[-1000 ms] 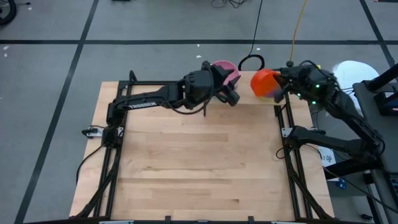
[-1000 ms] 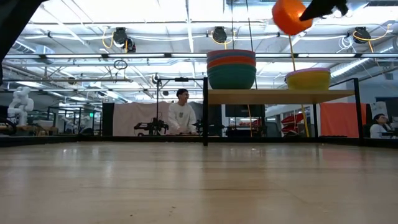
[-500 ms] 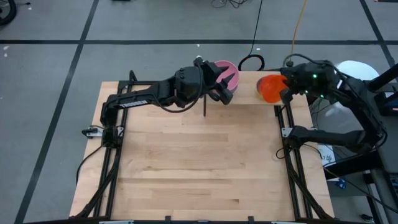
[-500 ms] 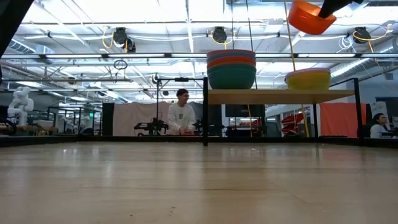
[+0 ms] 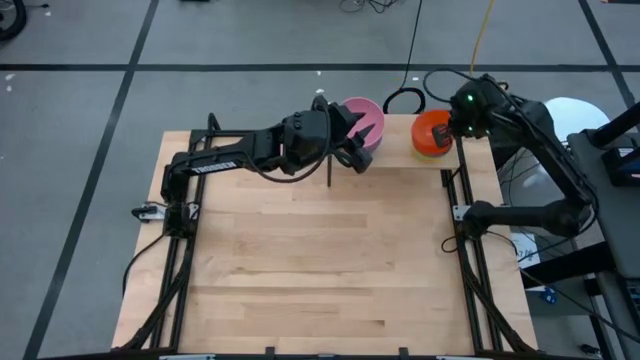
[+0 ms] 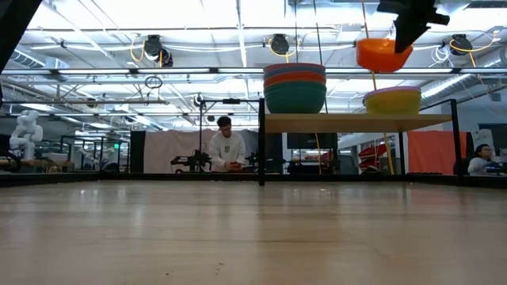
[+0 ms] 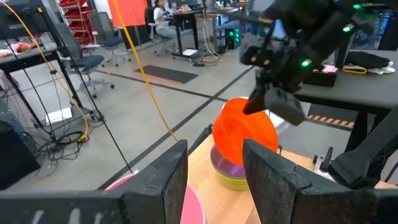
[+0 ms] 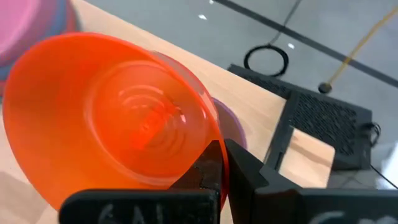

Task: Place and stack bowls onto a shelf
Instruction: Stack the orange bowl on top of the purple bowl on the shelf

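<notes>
Stacking step. The right pincer (image 6: 402,36), closed on the rim of the orange bowl (image 6: 383,55), holds it level above the yellow bowl (image 6: 393,100) on the shelf (image 6: 356,122) at the table's far right corner. Next move: lower squarely, then release. The left pincer (image 7: 214,177) waits open near the pink-topped stack (image 5: 362,117).

two bowl stacks (image 6: 294,85) (image 6: 391,100) sit side by side on the shelf (image 6: 356,123), one held bowl (image 6: 383,54) above.

Big open workshop behind the table

Grey floor (image 5: 250,40) with dark tape lines (image 5: 300,67), bright ceiling lights (image 6: 182,12), office chairs (image 7: 93,65), a seated person (image 6: 226,150) out back.
</notes>
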